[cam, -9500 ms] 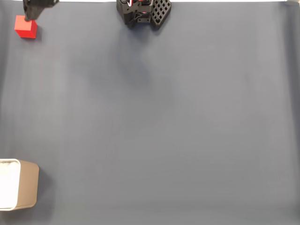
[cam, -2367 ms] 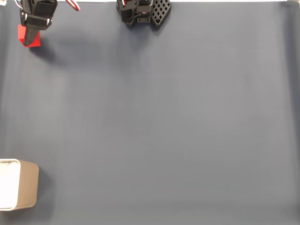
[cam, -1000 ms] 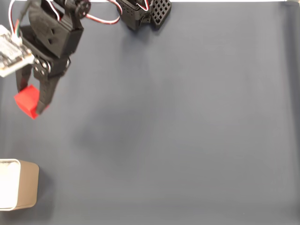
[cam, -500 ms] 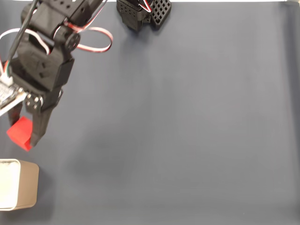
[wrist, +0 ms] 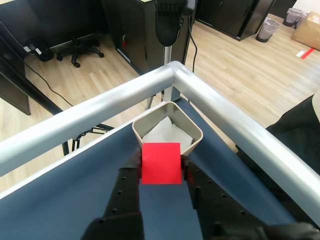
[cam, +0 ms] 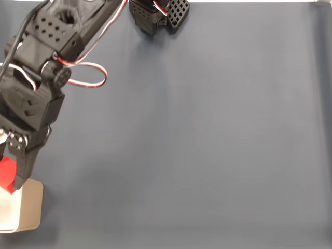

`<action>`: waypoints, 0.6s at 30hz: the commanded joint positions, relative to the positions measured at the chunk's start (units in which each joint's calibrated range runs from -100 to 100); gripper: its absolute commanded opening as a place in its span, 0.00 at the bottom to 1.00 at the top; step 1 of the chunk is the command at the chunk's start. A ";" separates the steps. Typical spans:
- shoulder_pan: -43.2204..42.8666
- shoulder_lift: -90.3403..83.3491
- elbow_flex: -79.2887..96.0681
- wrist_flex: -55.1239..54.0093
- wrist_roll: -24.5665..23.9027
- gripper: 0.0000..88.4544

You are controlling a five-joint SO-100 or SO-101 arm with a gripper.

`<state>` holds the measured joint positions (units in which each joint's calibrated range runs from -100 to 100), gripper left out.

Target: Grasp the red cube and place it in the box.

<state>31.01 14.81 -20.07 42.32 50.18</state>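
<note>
Red matte cube (cam: 7, 175), pinched in the black two-finger gripper (cam: 10, 179), hangs at the tan cardboard box's (cam: 30, 210) edge in the fixed view. Wrist view: cube (wrist: 160, 163) just short of the white-lined box (wrist: 192, 129); release remains.

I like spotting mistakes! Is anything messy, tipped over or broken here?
Nothing stands out. The gripper holds the red cube squarely, near the box, which stands upright by the corner of the blue table. Nothing looks spilled or damaged.
</note>
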 commanded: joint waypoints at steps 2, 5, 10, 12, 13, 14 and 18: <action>-0.04 2.09 -7.57 0.30 -0.44 0.00; -0.11 4.43 -10.40 0.30 -0.49 0.00; 0.10 8.50 -15.15 0.30 -0.73 0.00; 0.38 10.06 -16.97 0.30 -0.83 0.00; 0.45 10.84 -17.79 0.30 -0.88 0.00; 0.67 11.62 -18.61 0.30 -0.98 0.00; 1.24 14.14 -21.62 -0.03 -1.27 0.00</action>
<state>31.01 29.14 -36.98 42.32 49.30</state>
